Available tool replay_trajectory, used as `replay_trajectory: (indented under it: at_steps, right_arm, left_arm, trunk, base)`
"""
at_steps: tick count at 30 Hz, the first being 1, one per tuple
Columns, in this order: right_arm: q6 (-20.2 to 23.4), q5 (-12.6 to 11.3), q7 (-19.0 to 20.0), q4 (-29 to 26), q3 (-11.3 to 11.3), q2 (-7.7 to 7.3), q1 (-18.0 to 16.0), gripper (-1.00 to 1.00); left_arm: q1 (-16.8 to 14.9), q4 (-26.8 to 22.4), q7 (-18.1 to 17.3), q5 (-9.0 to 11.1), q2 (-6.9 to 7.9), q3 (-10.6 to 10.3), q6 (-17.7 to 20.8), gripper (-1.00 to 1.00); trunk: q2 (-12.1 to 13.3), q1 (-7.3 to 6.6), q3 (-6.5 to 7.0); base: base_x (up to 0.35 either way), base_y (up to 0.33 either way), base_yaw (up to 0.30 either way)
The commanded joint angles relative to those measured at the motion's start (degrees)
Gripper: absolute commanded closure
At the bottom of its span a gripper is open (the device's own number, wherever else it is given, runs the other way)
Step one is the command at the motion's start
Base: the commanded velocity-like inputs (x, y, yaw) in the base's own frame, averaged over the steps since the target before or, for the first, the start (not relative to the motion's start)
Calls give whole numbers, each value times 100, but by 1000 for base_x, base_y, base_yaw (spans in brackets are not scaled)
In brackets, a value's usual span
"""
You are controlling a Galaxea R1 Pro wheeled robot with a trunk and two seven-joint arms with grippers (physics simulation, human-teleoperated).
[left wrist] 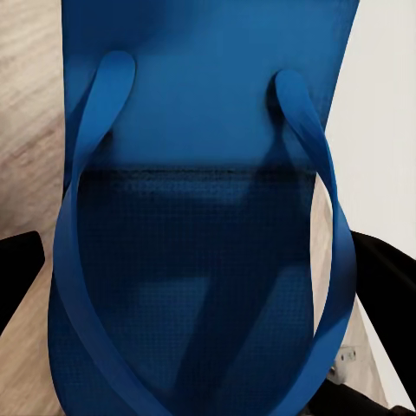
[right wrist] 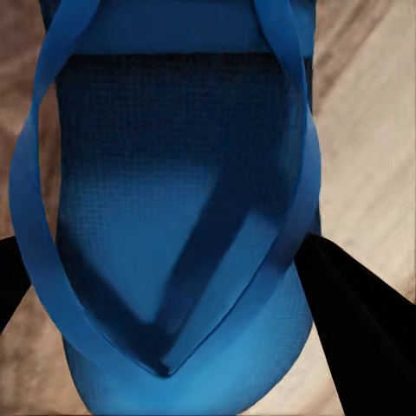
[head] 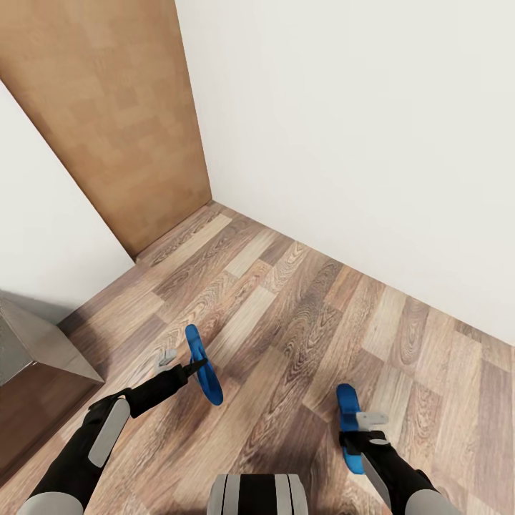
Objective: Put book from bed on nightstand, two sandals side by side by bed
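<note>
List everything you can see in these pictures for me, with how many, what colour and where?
sandals: two, bright blue; one held in the left gripper, one held in the right gripper, both above the floor
floor: one, grey-brown wood planks, across the lower part of the head view
walls: white; one ahead and to the right, one at the left
door-like wooden panel: one, light brown, in the corner at the upper left
cabinet: one, brown with a grey top, at the left edge
left gripper: one, black, shut on a sandal
right gripper: one, black and grey, shut on the other sandal
</note>
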Motion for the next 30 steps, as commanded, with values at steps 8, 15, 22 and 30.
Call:
replay_trajectory:
  at_steps: [8, 15, 22, 30]
  right_arm:
    - [41, 19, -598, -11, -16, 6, 0, 100]
    - [41, 6, -700, -8, -17, 6, 0, 100]
    - [41, 5, -703, -7, -17, 5, 0, 100]
    - [41, 5, -703, -2, -17, 6, 0, 100]
  left_arm:
    - [-2, -1, -4, 33, 0, 3, 42, 100]
    - [-3, -1, -4, 30, 0, 3, 47, 100]
    - [-2, -1, -4, 32, 0, 3, 49, 100]
    - [-2, -1, -4, 32, 0, 4, 48, 100]
  trunk:
    - [4, -11, 85]
    - [11, -24, 196]
    - [20, -42, 351]
    - [31, -63, 528]
  base:
    - [0, 0, 0]
    - [0, 0, 0]
    - [0, 0, 0]
    - [0, 0, 0]
